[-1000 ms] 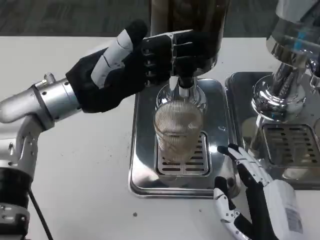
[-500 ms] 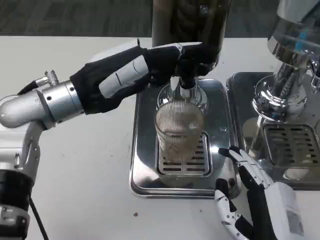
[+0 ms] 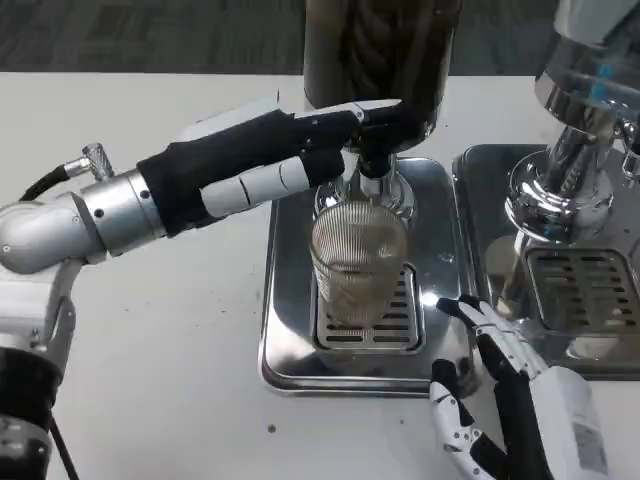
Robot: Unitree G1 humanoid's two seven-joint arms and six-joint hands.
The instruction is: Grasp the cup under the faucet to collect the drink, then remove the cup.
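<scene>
Right hand [image 3: 515, 400] at 5 o'clock, nearest the camera: fingers apart, holding nothing, tips just beside the tray's [image 3: 290, 340] right rim (contact not resolvable).

Cup [image 3: 358, 265], ribbed and clear, stands upright on the tray's grate [image 3: 400, 325], picture centre, directly under the faucet [image 3: 372, 165]. No drink inside yet.

Left hand [image 3: 290, 150] reaches in from 9 o'clock, fingers extended to the faucet base above the cup; whether they grip or only touch it, cannot tell. Not touching the cup.

Dispenser [image 3: 380, 50], dark, at 12 o'clock. Second tray [image 3: 480, 200] and chrome machine [image 3: 585, 110] at 2–3 o'clock. All on table [image 3: 150, 330].
</scene>
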